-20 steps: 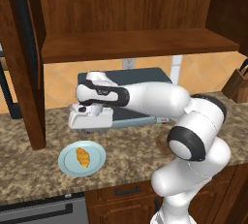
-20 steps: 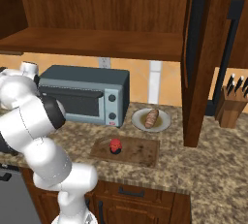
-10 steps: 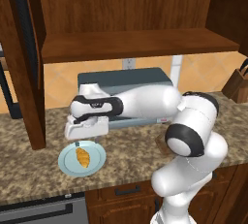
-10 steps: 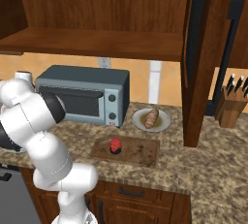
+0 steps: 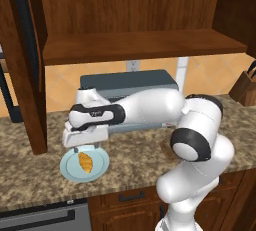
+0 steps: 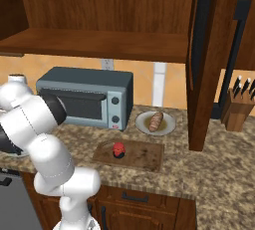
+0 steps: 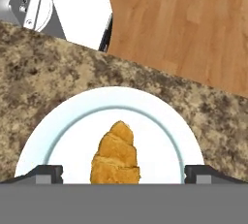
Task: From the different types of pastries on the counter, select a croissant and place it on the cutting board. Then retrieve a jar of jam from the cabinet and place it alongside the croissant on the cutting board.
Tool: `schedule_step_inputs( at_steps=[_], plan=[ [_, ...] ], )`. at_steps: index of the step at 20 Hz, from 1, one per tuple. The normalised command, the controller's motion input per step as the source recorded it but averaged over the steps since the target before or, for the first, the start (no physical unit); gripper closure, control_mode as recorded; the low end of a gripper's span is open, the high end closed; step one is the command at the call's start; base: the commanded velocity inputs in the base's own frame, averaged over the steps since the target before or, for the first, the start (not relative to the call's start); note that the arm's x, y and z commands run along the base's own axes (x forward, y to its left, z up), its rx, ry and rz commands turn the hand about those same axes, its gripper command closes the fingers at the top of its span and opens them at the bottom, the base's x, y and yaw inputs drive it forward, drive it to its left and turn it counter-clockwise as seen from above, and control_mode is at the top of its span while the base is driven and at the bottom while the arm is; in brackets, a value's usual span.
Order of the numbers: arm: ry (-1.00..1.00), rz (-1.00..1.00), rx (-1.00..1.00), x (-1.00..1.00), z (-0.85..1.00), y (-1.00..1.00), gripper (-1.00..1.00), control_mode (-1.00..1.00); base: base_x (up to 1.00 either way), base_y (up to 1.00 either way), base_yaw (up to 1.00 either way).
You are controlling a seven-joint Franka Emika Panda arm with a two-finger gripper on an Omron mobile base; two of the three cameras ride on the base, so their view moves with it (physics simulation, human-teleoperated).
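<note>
The golden-orange croissant (image 5: pixel 85 162) lies on a round light blue plate (image 5: pixel 65 167) at the left of the granite counter (image 5: pixel 140 162). My gripper (image 5: pixel 85 147) hangs just above it, pointing down, open. In the hand view the croissant (image 7: pixel 116 154) sits between the two fingertips (image 7: pixel 46 173), which stand wide apart and clear of it. The dark wooden cutting board (image 6: pixel 142 157) lies to the right, in front of the toaster oven. A small red jar of jam (image 6: pixel 118 149) stands on its left part. The brown roll-like pastry (image 6: pixel 156 121) rests on a second plate behind the board.
A grey toaster oven (image 6: pixel 84 97) stands against the wall behind my arm. The cabinet's thick shelf board (image 5: pixel 135 45) runs overhead, with dark wooden uprights (image 5: pixel 30 75) at the left. A knife block (image 6: pixel 236 112) is at the far right.
My hand has swung left and down from in front of the toaster oven to just over the plate with the croissant. The jaws have stayed open.
</note>
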Motion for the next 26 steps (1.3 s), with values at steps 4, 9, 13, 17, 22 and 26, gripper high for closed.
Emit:
schedule_step_inputs(
  at_steps=[4, 9, 13, 17, 22, 26],
  plan=[
    [-0.10, 0.00, 0.00, 0.18, -0.34, 0.19, -1.00, -1.00, 0.00, 0.00, 0.00],
    [-0.11, 0.00, 0.00, 0.30, -0.23, 0.02, -1.00, -1.00, 0.00, 0.00, 0.00],
    [-0.09, 0.00, 0.00, 0.03, -0.07, 0.00, -1.00, -1.00, 0.00, 0.00, 0.00],
    [-0.01, 0.00, 0.00, -0.01, -0.27, 0.00, -1.00, -1.00, 0.00, 0.00, 0.00],
    [0.00, 0.00, 0.00, -0.03, -0.31, 0.00, -1.00, -1.00, 0.00, 0.00, 0.00],
    [0.00, 0.00, 0.00, 0.00, -0.30, 0.00, -1.00, -1.00, 0.00, 0.00, 0.00]
  ],
)
